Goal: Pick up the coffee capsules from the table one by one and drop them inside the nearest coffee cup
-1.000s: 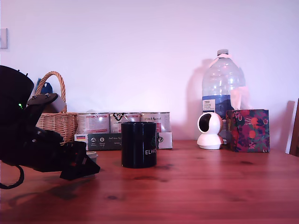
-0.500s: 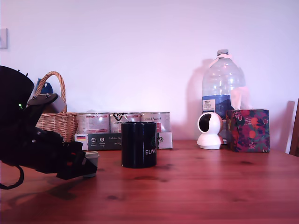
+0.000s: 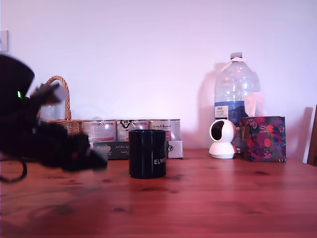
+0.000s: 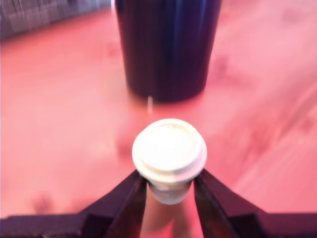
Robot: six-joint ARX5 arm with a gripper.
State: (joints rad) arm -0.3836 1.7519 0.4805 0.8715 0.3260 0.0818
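My gripper [image 4: 170,191] clenches the beige capsule [image 4: 169,153]; I'd lift above the black mug [image 4: 168,47] at twelve o'clock, centring first.

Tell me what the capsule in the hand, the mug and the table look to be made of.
Capsule: likely matte beige plastic, moulded rim.
Mug: black, glossy, probably glazed ceramic; it shows reflections.
Table: reddish-brown wood with grain and knots.

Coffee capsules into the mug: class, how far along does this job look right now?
Done: none visibly delivered; the mug's inside is hidden. In hand: the gripper clamps a beige capsule, raised above the table. Left: carry it over the mug and release. No other capsule shows.
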